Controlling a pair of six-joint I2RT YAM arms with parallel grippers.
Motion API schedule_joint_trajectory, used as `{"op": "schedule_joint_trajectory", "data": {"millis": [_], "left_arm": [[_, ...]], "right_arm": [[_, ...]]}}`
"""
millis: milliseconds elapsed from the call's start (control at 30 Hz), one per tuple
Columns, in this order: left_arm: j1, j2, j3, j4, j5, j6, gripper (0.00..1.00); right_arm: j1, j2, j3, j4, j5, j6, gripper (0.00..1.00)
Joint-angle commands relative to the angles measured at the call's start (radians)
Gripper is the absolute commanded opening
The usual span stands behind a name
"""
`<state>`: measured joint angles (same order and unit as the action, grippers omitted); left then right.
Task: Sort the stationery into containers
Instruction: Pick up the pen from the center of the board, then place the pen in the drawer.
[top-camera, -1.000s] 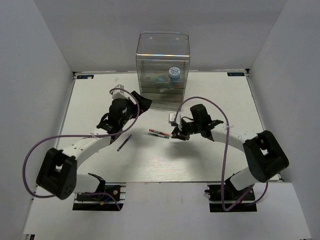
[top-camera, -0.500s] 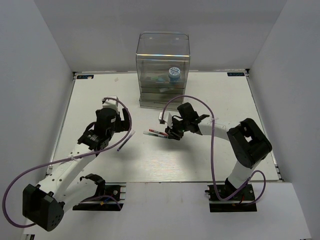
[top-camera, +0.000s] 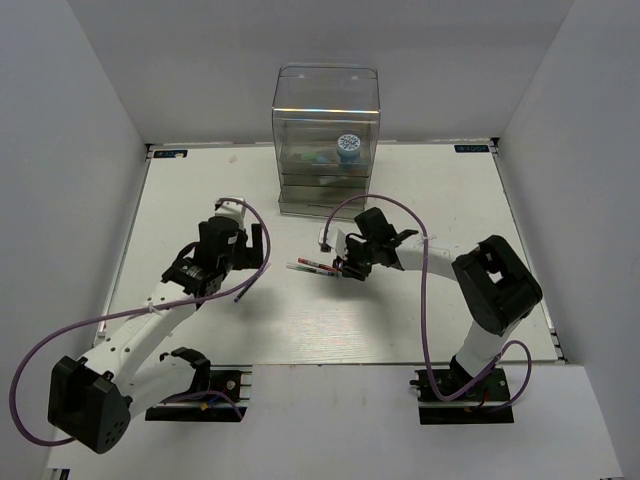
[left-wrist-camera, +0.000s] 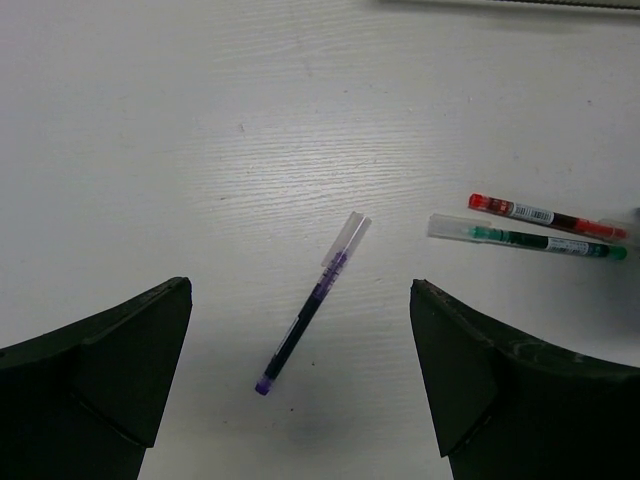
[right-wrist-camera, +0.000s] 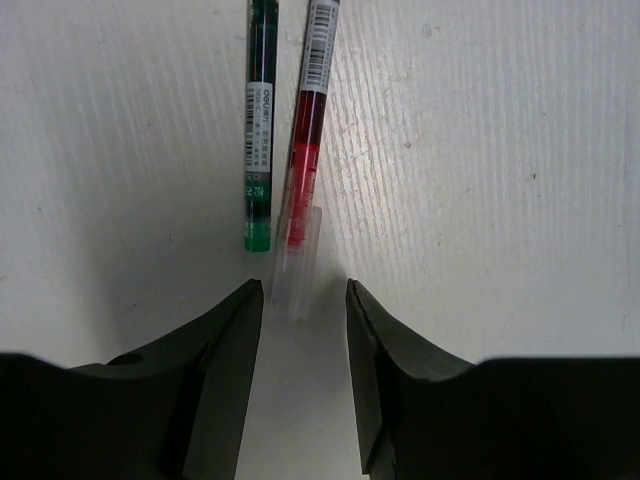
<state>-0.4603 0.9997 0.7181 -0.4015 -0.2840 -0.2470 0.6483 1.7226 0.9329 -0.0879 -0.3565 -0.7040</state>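
**Containers.** A clear drawer organiser (top-camera: 326, 140) was found standing at the far middle of the table (top-camera: 450, 200). A round blue-white roll (top-camera: 348, 146) was seen inside it, with a pale blue-green item (top-camera: 322, 157) lower and to the left. Which drawers held them could not be told.

**Stationery on the table.** Three pens were found lying loose, all near of the organiser.
- A purple pen (top-camera: 250, 282) with a clear cap was lying on a slant, left of centre, well apart from the other two.
- A red pen (top-camera: 318, 264) and a green pen (left-wrist-camera: 530, 240) were laid parallel, just beside each other, near the table's centre.
- A barcode label was noted on the red pen.

**Left gripper** (top-camera: 258, 243). The jaws were spread wide and nothing was held. In the left wrist view, the purple pen (left-wrist-camera: 310, 305) was framed between the two fingers, clear of both.

**Right gripper** (top-camera: 345, 268). It was positioned at the right end of the paired pens. In the right wrist view, the jaws were parted narrowly and the clear cap of the red pen (right-wrist-camera: 305, 140) lay between the tips. A gap was seen on either side, so no grasp was made. The green pen (right-wrist-camera: 260, 130) ended just short of the left fingertip.
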Motion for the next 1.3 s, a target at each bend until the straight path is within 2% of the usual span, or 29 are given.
{"op": "schedule_joint_trajectory", "data": {"millis": [0, 200, 333, 433, 467, 533, 967, 1267], "left_arm": [[-0.015, 0.017, 0.003, -0.019, 0.043, 0.025, 1.0], [-0.015, 0.062, 0.012, -0.019, 0.063, 0.035, 1.0], [-0.015, 0.071, 0.012, -0.028, 0.072, 0.035, 1.0], [-0.015, 0.071, 0.012, -0.028, 0.072, 0.035, 1.0], [-0.015, 0.071, 0.012, -0.028, 0.072, 0.035, 1.0], [-0.015, 0.08, 0.012, -0.028, 0.072, 0.035, 1.0], [-0.015, 0.174, 0.012, -0.037, 0.091, 0.046, 0.99], [-0.015, 0.234, 0.021, -0.037, 0.112, 0.046, 0.95]], "right_arm": [[0.008, 0.011, 0.004, -0.024, 0.031, -0.04, 0.45], [0.031, 0.012, -0.012, -0.035, 0.04, -0.091, 0.43], [0.043, 0.032, 0.003, -0.053, 0.042, -0.107, 0.35], [0.05, 0.054, 0.029, -0.079, 0.039, -0.117, 0.16], [0.053, 0.061, 0.033, -0.085, 0.042, -0.118, 0.07], [0.051, 0.054, 0.047, -0.09, 0.048, -0.121, 0.0], [0.027, -0.046, 0.214, 0.048, 0.313, -0.193, 0.0], [0.001, 0.046, 0.365, 0.137, 0.459, -0.328, 0.0]]}}
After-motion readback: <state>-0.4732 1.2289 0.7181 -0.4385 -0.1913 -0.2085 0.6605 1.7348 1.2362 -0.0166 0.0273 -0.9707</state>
